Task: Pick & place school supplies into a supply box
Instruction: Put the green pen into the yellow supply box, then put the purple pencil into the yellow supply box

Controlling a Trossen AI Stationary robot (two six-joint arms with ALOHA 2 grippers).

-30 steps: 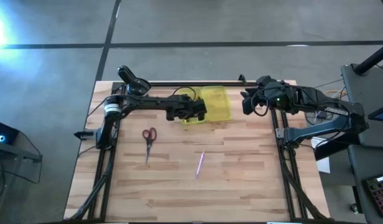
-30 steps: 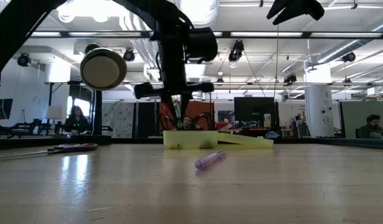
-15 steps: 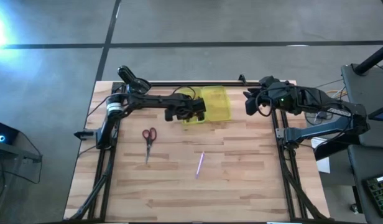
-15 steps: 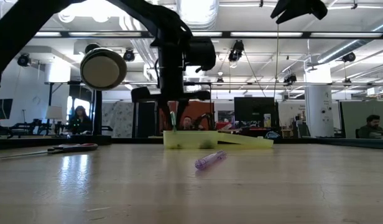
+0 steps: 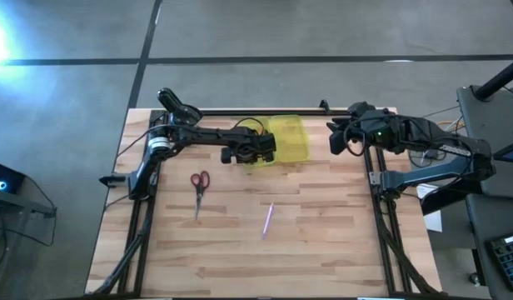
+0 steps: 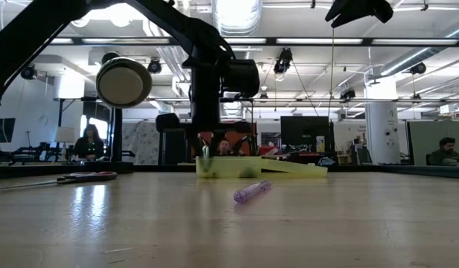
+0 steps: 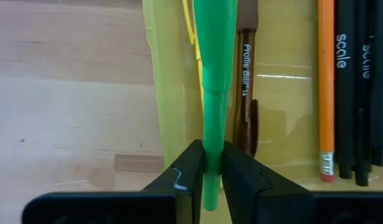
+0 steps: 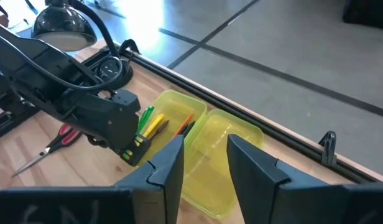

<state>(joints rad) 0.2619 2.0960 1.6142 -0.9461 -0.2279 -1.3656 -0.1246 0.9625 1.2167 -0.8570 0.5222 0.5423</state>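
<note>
My left gripper (image 5: 255, 151) is shut on a green pen (image 7: 215, 68) over the left half of the yellow supply box (image 5: 283, 139), which lies open at the table's far middle. That half holds a brown pen (image 7: 246, 74), an orange pencil (image 7: 326, 81), black pens (image 7: 359, 87) and a yellow one. Red-handled scissors (image 5: 198, 188) and a purple pen (image 5: 268, 220) lie flat on the table. My right gripper (image 5: 334, 138) is open and empty, raised at the far right. My left gripper pinches the green pen near its lower end (image 7: 209, 163) between its two fingers (image 7: 188, 171), which point down from above. A short stub of the pen sticks out past the fingers. The pen slants upward from the hold, over the box's left half by its left wall (image 7: 159, 93).
The box's right half (image 8: 222, 155) shows no supplies. The scissors (image 6: 73, 177) lie left of the table's middle, the purple pen (image 6: 252, 191) near its centre. A black rail (image 5: 240, 111) runs along the far edge. People sit in the room beyond.
My left gripper has gone down toward the box and a little toward the table's left edge, still shut on the green pen, whose lower end now reaches the box's rim.
</note>
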